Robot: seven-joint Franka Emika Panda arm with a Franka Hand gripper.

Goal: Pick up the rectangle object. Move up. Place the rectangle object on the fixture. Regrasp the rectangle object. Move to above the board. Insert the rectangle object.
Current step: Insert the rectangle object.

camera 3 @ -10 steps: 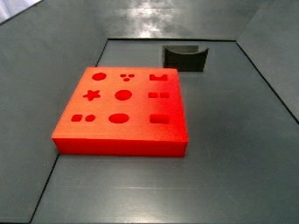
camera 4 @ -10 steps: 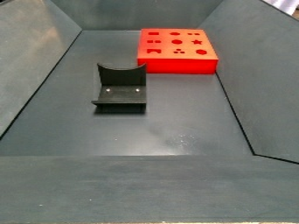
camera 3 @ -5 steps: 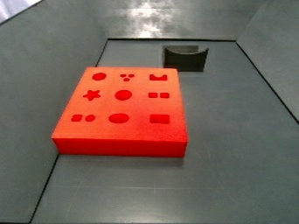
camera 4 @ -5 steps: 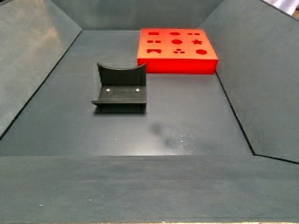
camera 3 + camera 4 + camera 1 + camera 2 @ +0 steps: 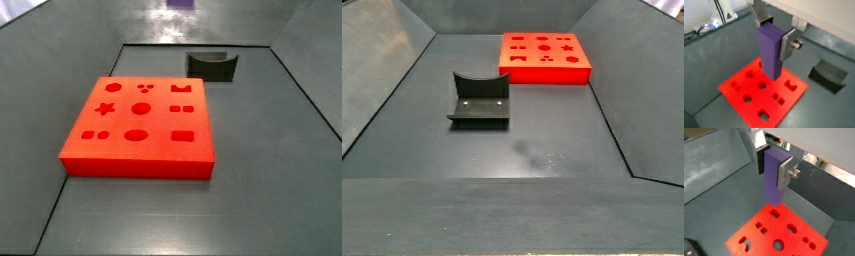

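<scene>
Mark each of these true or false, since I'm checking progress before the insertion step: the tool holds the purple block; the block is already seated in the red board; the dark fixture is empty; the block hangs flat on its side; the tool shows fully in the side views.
1. The tool grips the purple rectangular block between its silver fingers. True.
2. The block is seated in the flat orange-red board with shaped cut-outs. False: it hangs above the board.
3. The dark blocky fixture with a curved notch holds nothing. True.
4. The block hangs flat on its side. False: it hangs upright, long axis pointing down.
5. The tool shows fully in both side views. False: it does not.
</scene>
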